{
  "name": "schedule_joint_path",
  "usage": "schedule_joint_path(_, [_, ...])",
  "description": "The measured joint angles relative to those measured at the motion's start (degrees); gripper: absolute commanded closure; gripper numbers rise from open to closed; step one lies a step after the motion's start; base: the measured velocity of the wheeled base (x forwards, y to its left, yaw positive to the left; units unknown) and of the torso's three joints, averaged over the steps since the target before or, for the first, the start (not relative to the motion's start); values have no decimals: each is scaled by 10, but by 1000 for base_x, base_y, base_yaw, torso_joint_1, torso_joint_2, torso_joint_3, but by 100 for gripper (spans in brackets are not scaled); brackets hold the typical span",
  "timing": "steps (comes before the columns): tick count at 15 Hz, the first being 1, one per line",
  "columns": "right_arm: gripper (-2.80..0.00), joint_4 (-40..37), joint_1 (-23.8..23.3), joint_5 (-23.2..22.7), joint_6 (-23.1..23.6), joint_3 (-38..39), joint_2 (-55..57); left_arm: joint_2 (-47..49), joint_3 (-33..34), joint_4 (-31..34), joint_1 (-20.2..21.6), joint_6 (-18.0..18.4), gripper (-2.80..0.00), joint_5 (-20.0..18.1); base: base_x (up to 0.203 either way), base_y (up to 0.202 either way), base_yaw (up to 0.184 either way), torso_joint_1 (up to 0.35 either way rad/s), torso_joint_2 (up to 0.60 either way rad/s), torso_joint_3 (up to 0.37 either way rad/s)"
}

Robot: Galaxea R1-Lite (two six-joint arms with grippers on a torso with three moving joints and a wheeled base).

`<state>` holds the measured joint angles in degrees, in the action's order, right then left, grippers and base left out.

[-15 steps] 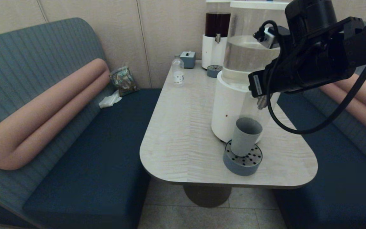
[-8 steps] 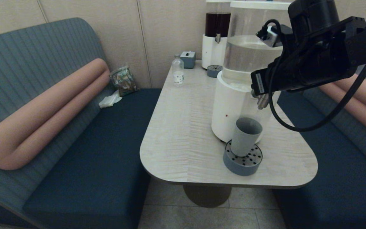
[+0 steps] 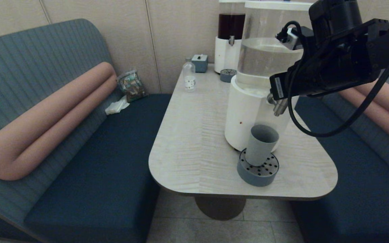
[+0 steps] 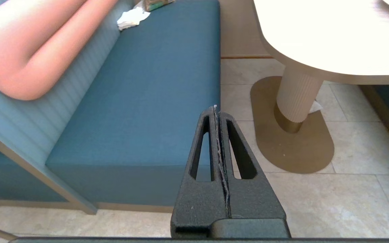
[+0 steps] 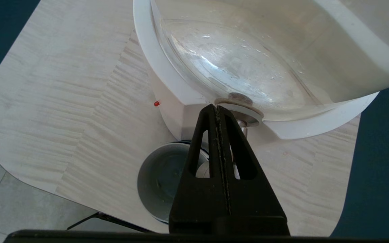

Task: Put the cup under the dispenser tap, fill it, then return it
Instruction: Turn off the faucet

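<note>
A plain matte grey-blue tapered cup [image 3: 261,144] stands upright, mouth up, on the squat round grey-blue drip tray [image 3: 258,171] near the table's [image 3: 194,141] front edge, below the bent brushed-steel dispenser tap [image 3: 278,107]. What it holds I cannot tell. Clear liquid partly fills the white-based dispenser's tank [image 3: 265,54]. The right gripper [image 5: 217,109], jaws pressed together, hangs above the tap; the left gripper [image 4: 215,109], likewise closed, is parked over the floor.

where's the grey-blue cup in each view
Head view: the cup stands on the round drip tray before the white dispenser base, right of centre.
Left wrist view: not in it.
Right wrist view: the cup is seen from above, low in the middle, partly behind the gripper.
Shared landmark: the pale wood table.
</note>
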<state>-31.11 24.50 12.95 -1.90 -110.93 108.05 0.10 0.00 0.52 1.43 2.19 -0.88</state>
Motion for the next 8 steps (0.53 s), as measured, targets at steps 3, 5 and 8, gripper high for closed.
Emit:
schedule_joint_path(3, [0,0,-1,0,-1,0,0,0,0,0,0,0,0,0,0,0,0,0,0,0])
schedule_joint_path(5, [0,-1,-3,0,-1,1,0,0,0,0,0,0,0,0,0,0,0,0,0,0])
schedule_joint_path(8, [0,0,-7,0,-1,2,1,0,0,0,0,0,0,0,0,0,0,0,0,0])
